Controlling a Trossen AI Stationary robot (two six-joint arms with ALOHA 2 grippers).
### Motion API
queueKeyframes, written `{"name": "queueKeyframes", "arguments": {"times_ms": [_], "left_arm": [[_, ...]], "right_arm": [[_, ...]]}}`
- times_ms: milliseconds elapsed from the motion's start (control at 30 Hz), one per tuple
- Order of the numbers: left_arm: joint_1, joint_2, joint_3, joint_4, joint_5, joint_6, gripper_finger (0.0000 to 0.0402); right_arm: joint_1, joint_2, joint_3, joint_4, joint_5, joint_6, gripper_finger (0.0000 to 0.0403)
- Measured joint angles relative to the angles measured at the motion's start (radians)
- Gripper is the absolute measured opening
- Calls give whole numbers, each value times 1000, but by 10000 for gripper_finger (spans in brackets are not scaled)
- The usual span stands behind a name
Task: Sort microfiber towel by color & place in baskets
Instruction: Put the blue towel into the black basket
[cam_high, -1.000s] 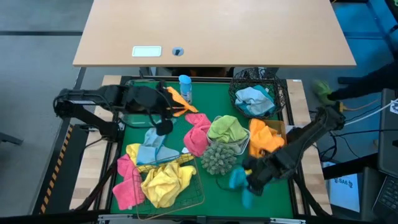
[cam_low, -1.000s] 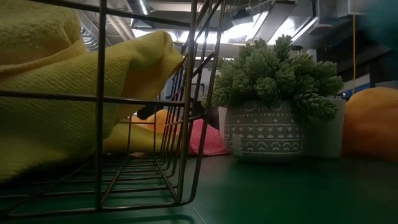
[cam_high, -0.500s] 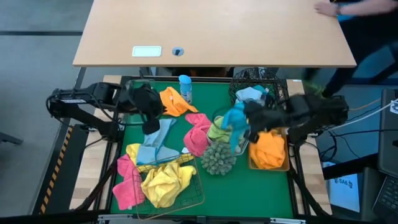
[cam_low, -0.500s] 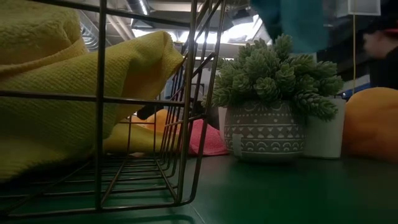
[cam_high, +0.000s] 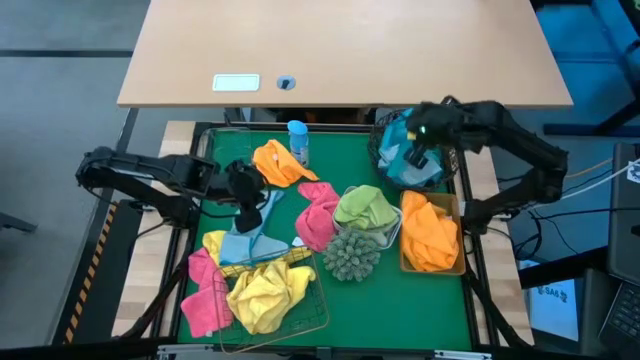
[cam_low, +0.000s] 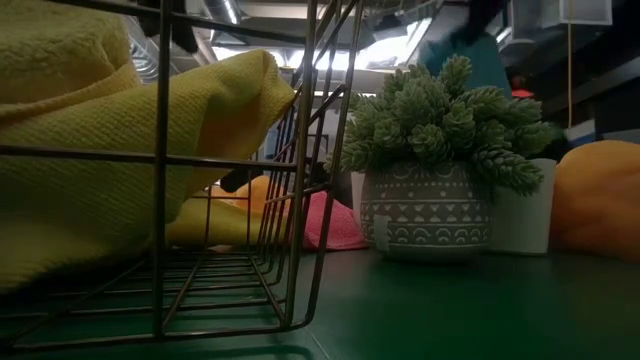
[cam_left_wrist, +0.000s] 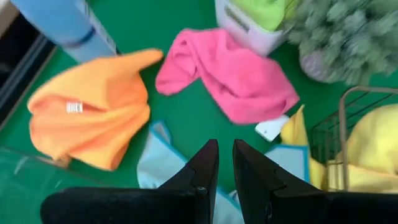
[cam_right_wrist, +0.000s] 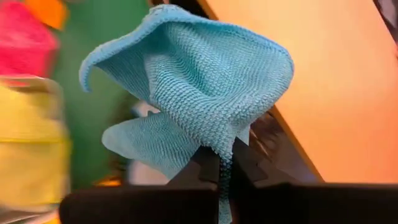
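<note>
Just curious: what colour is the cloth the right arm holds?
Teal-blue microfiber towel, best in the right wrist view.

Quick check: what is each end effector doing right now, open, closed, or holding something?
Left end effector: nearly closed, holding nothing, above the light blue towel.
Right end effector: closed on a teal towel, over the black basket.

Yellow towel (cam_low: 90, 140) in gold basket (cam_low: 300, 200) — seemingly
</note>
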Motion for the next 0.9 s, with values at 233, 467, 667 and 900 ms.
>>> {"name": "queueKeyframes", "arguments": {"times_ms": [233, 467, 667, 900], "left_arm": [[0, 4, -79, 84, 2, -21, 45], [0, 4, -80, 78, 2, -76, 45], [-4, 4, -80, 63, 43, -77, 45], [2, 4, -80, 13, 101, -91, 75]], "right_arm": [[-290, -7, -160, 96, 35, -109, 6], [-477, -6, -364, 266, -134, -182, 13], [-533, -6, -524, 303, -237, -184, 19], [-537, -6, -647, 295, -271, -184, 29]]}}
